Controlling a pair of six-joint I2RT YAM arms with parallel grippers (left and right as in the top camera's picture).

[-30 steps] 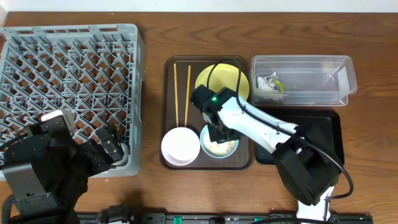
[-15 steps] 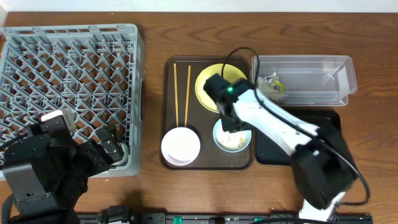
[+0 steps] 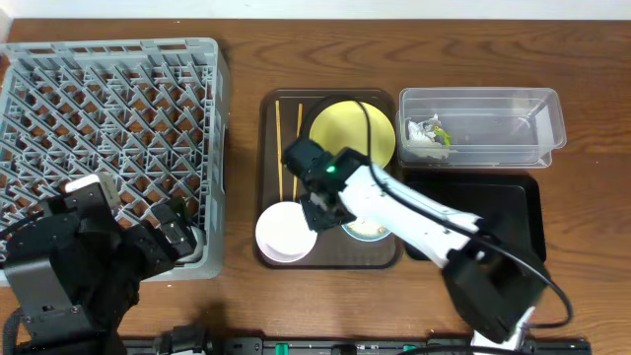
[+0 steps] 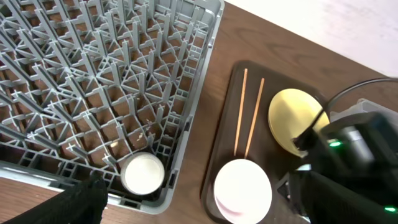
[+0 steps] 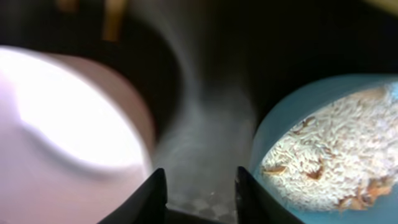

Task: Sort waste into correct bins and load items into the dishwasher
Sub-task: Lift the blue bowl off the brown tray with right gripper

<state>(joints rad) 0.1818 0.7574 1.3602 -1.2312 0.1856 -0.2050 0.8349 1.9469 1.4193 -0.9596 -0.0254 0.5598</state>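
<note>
The right tool was seen low over the brown serving tray at mid-table, set between the white-pinkish bowl and the light blue bowl. From overhead its jaws were hidden under the arm. The right wrist view settled it: the fingertips were narrowly parted over bare tray, with nothing gripped. Only there could the rice-like crumbs be made out, heaped in the blue bowl.

The left tool was held spread wide, with nothing in it, at the near right corner of the grey dish rack, toward the left edge of the table. A small round white object in that rack corner was shown by the left wrist view alone.

The chopsticks were laid side by side along the tray's left rim, with the yellow plate just beside them. Toward the right edge, the crumpled tissue and the green-yellow wrapper were found in the left end of the clear tub. The black tray was set just nearer. A strip of bare wood was left between rack and serving tray.
</note>
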